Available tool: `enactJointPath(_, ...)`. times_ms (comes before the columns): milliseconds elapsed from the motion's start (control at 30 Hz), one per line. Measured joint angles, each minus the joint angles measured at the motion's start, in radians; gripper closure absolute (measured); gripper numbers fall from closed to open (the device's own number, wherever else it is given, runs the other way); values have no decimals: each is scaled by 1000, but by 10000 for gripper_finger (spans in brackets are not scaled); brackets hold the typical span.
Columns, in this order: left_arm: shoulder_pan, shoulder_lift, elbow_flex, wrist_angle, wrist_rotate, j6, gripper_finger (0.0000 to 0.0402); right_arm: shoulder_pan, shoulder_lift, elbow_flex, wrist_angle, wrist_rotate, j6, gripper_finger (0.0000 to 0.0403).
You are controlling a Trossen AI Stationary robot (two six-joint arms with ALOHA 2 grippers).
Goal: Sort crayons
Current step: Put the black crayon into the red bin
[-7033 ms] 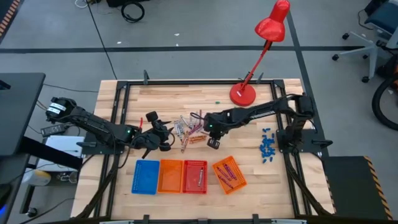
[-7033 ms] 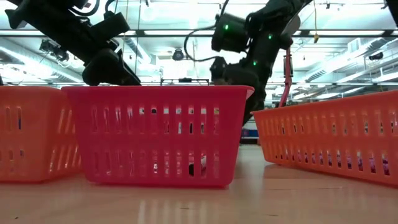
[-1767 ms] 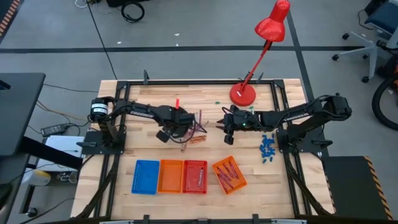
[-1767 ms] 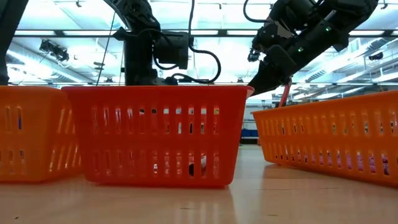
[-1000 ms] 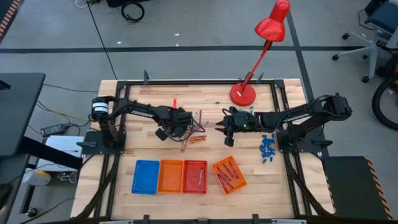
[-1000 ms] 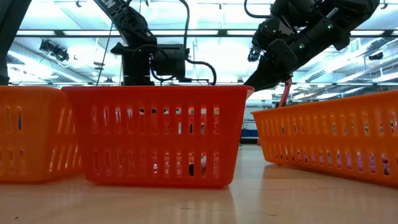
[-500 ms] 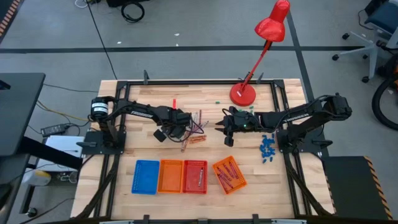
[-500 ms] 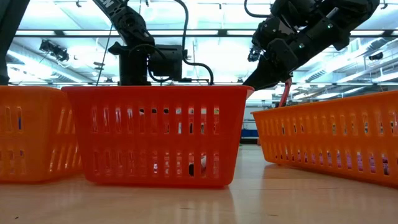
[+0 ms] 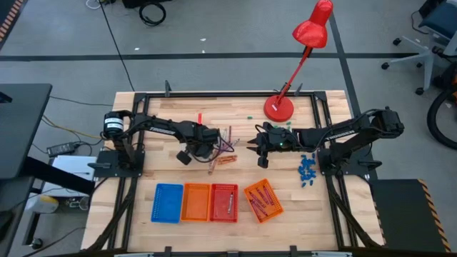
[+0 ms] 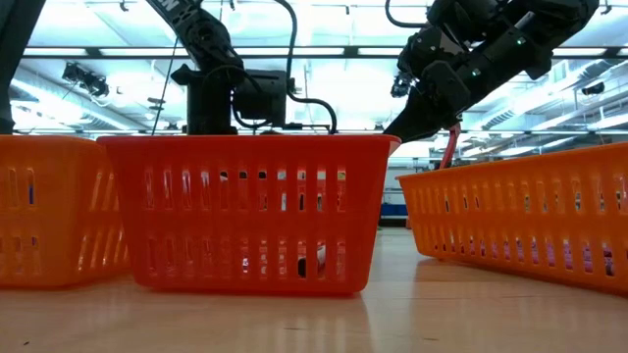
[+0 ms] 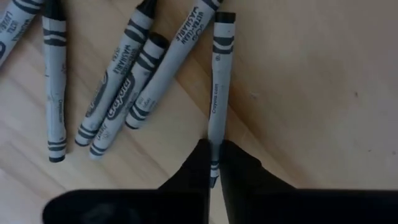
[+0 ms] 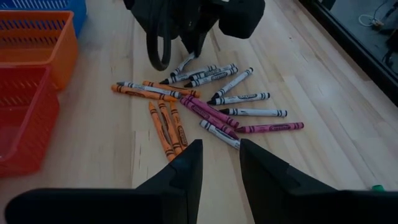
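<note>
Loose crayons (image 9: 223, 146) in grey, orange, pink and purple lie in a pile on the wooden table's middle (image 12: 205, 102). My left gripper (image 9: 208, 145) stands over the pile's left side, shut on one grey crayon (image 11: 219, 81). Other grey crayons (image 11: 124, 87) lie beside it. To the right of the pile my right gripper (image 12: 221, 163) hovers open with nothing between its fingers, pointing at the pile. My left gripper pinches the grey crayon between its two fingertips near one end (image 11: 214, 144), on its two long sides. The fingers come from above, pointing down. The rest of the crayon runs straight away from the fingers, and it looks level with the crayons lying next to it.
Along the near edge stand a blue basket (image 9: 167, 202), an orange basket (image 9: 195, 202), a red basket (image 9: 223, 202) and a tilted orange basket (image 9: 263, 200) with crayons inside. Small blue bits (image 9: 308, 169) lie at the right. A red desk lamp (image 9: 279, 107) stands at the back.
My left gripper has shut on the grey crayon while staying over the pile's left side. My right gripper has risen and opened.
</note>
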Motion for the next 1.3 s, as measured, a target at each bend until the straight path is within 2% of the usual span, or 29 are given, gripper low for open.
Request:
enactJointPath(167, -2, -1, 18, -18, 6, -51, 375, 0, 0, 0, -6, 0, 0, 292)
enactJointPath(267, -7, -10, 41, -52, 53, -87, 370, 0, 0, 0, -11, 1, 0, 292)
enactJointPath(500, -32, -74, 86, -89, 25, -117, 368, 0, -1, 0, -35, 2, 0, 292)
enactJointPath(633, -78, -114, 104, -73, 20, -141, 368, 0, -14, 1, -87, 57, 0, 292)
enactJointPath(867, -220, -133, 131, 106, 8, -112, 368, 0, -62, 1, -130, 131, 17, 291)
enactJointPath(1100, -346, -128, 130, 354, 3, 19, 367, 0, -71, 1, -139, 135, 34, 291)
enactJointPath(1300, -448, -116, 130, 433, 3, 62, 367, 0, -69, 0, -143, 119, 45, 291)
